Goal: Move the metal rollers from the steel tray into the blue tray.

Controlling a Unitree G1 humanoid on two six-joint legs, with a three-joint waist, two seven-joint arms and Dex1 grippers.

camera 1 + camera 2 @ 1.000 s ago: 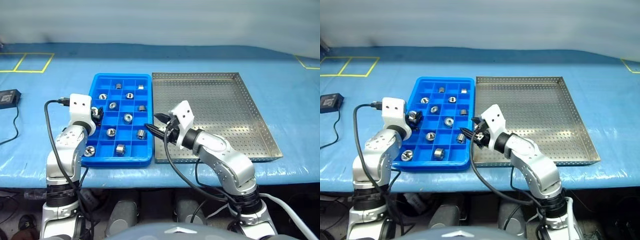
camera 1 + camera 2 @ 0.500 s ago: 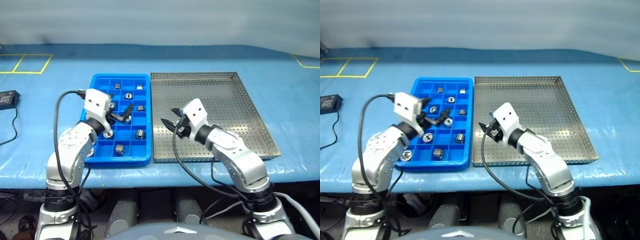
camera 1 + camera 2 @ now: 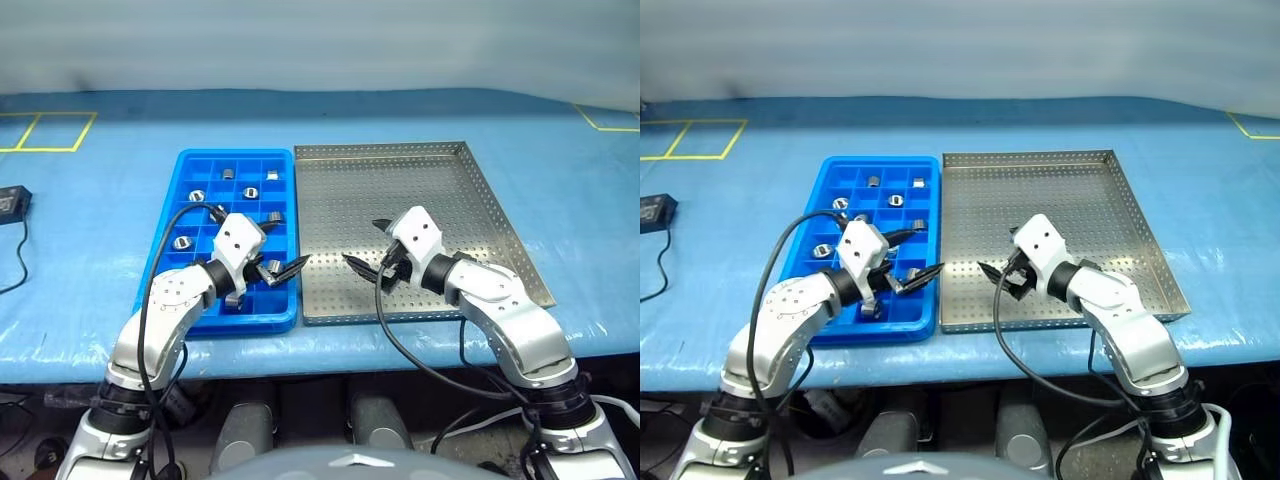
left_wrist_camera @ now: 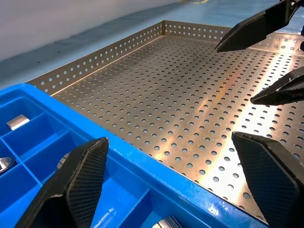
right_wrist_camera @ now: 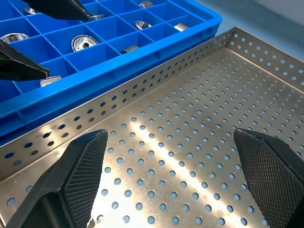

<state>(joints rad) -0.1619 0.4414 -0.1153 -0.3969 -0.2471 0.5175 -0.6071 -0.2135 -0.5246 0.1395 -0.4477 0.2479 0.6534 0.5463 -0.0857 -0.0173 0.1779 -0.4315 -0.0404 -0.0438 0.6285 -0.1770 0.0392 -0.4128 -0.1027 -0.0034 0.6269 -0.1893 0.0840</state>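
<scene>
Several metal rollers lie in separate compartments of the blue tray, and show up close as rollers in the right wrist view. The steel tray sits right of it, rims touching, with its perforated floor showing bare metal. My left gripper hangs open over the blue tray's near right corner, pointing toward the steel tray, with nothing between its fingers. My right gripper faces it, open and holding nothing, over the steel tray's near left part.
Both trays rest on a table under a blue cover, close to its front edge. A black device with a cable lies at far left. Yellow tape lines mark the back left and back right corners.
Both grippers have opened wide. The left arm swung right across the blue tray to its near right corner. The right gripper moved from the blue tray's edge to over the steel tray.
</scene>
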